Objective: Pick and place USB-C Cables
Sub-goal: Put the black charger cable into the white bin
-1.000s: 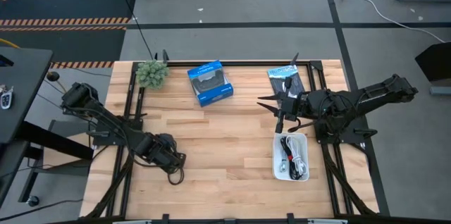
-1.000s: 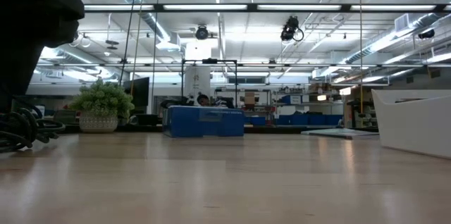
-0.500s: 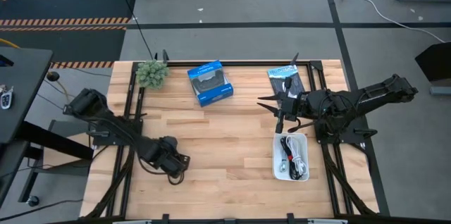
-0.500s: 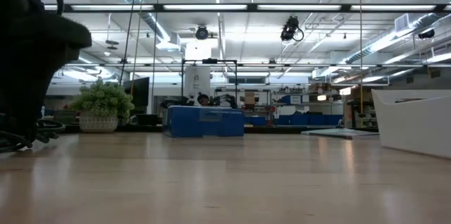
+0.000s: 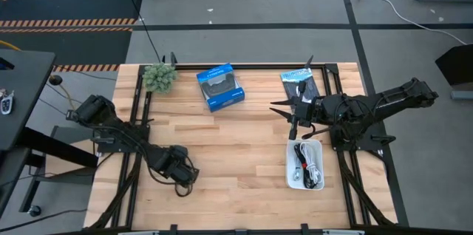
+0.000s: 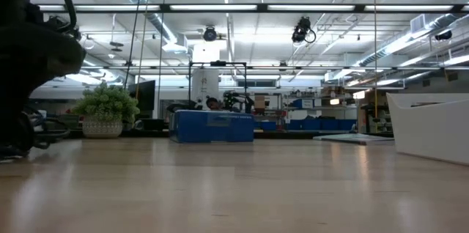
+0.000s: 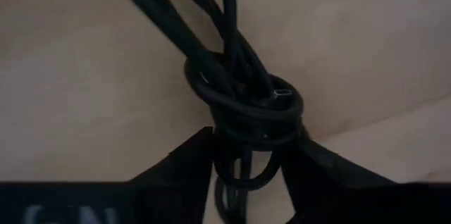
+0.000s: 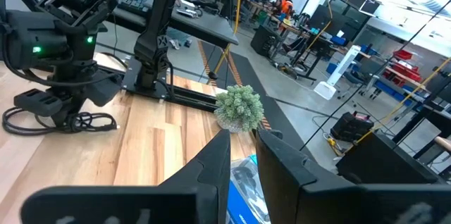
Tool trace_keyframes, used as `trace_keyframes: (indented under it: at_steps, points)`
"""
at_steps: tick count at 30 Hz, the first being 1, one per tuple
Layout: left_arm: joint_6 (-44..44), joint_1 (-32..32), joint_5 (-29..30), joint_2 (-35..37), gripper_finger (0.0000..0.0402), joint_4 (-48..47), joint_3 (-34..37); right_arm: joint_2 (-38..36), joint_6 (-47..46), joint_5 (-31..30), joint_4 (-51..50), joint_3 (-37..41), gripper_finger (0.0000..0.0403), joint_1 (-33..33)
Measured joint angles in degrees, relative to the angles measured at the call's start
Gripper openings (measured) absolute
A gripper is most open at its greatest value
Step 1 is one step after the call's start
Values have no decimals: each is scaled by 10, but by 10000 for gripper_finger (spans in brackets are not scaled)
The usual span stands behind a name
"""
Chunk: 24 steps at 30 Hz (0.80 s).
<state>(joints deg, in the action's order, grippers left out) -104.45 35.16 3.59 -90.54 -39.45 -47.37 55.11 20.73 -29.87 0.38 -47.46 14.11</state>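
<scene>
A dark looped USB-C cable (image 7: 239,76) lies on the wood at the table's near left, tied into a knot (image 7: 271,101); it also shows in the high view (image 5: 182,186). My left gripper (image 7: 246,175) stands over it, pointing down, its two fingers closed in on the bundle. A white tray (image 5: 304,179) at the right holds other cables (image 5: 304,162), white and black among them. My right gripper (image 5: 285,111) hangs raised beyond the tray's far end, its fingers close together with nothing between them. My left gripper pinches the dark cable's bundled strands just beside the knot (image 7: 246,136), one finger (image 7: 187,168) on each side. The fingers come from above, pointing down. Several strands run between them. The cable lies on the table.
A blue box (image 5: 220,87), a small potted plant (image 5: 159,77) and a black-and-white flat packet (image 5: 299,81) stand along the far edge. Bare wood lies in the middle of the table between the two arms.
My left gripper has come down onto the dark cable, shifting a little toward the near edge. The cable has stayed on the table. My right arm has kept still.
</scene>
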Motion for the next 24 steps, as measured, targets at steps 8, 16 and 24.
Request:
trace_keyframes:
  at_steps: [8,16,24]
  points:
    - [47,0,-46,0,63,1,0,0,-1,0,0,0,75,0]
    - [169,-19,-7,13,48,-31,-50,2,-73,22,-21,0,75,1]
    - [467,-50,263,13,65,-37,-182,5,-174,133,-34,0,75,6]
